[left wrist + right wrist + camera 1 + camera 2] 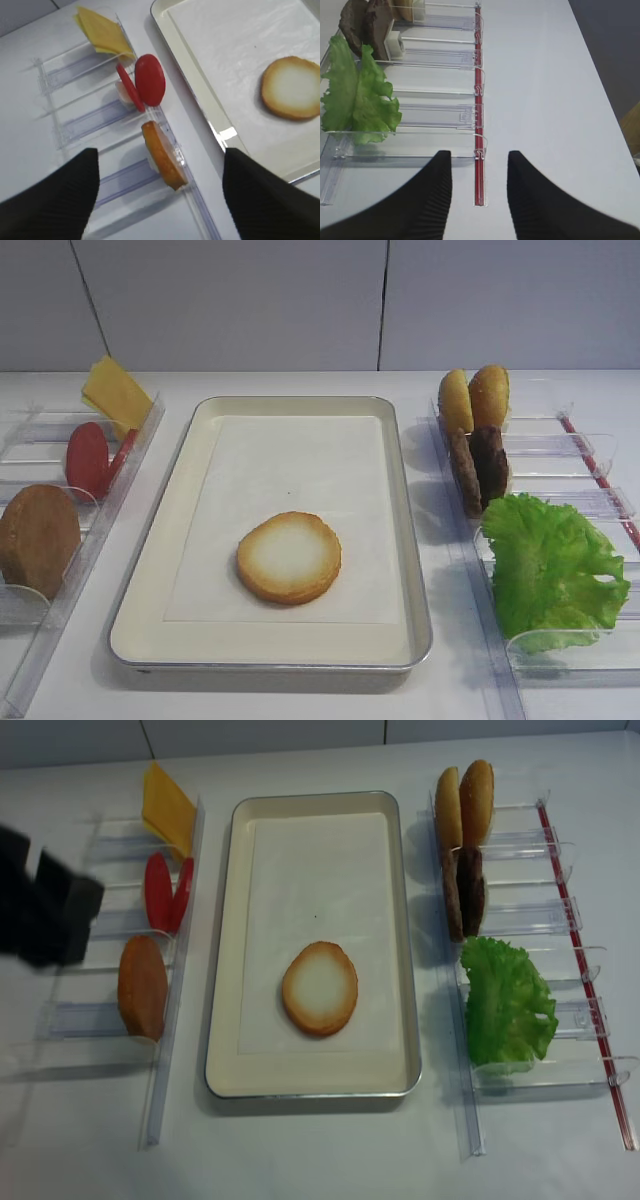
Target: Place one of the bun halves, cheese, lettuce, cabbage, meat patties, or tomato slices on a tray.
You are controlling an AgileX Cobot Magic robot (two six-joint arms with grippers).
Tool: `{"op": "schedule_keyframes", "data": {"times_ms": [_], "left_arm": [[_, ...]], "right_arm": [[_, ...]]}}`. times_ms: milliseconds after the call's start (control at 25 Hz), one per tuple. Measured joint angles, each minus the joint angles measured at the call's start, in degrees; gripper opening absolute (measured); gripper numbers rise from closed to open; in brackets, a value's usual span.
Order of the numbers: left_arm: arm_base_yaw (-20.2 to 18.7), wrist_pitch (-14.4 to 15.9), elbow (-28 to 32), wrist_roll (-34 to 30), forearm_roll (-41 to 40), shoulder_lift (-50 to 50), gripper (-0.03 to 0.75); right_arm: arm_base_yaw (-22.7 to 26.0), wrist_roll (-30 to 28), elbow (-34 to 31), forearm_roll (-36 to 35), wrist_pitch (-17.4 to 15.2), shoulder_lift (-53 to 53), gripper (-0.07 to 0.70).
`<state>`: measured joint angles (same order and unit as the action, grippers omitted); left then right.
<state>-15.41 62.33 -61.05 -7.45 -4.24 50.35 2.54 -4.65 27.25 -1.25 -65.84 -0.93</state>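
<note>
Bun half on tray, right of open left end effector.

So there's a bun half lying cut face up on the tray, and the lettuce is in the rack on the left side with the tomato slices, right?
Not quite. The bun half does lie cut face up on the tray, but the lettuce stands in the rack on the right, near the meat patties. The tomato slices are on the left. The exterior high view shows this.
</note>
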Motion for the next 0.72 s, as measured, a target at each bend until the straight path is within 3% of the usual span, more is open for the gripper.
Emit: {"op": "schedule_keyframes", "data": {"times_ms": [280, 560, 720], "left_arm": [[0.0, 1.4, 11.9, 4.6, -2.3, -16.3, 0.512], [0.0, 6.9, 18.8, 5.0, -2.4, -30.1, 0.512], [0.0, 8.0, 22.5, 5.0, -1.3, -37.5, 0.512]], "right_arm": [[0.0, 0.0, 0.0, 0.0, 0.0, 0.0, 0.274], [0.0, 0.0, 0.0, 0.0, 0.0, 0.0, 0.274], [-0.6, 0.0, 0.0, 0.0, 0.0, 0.0, 0.274]]}}
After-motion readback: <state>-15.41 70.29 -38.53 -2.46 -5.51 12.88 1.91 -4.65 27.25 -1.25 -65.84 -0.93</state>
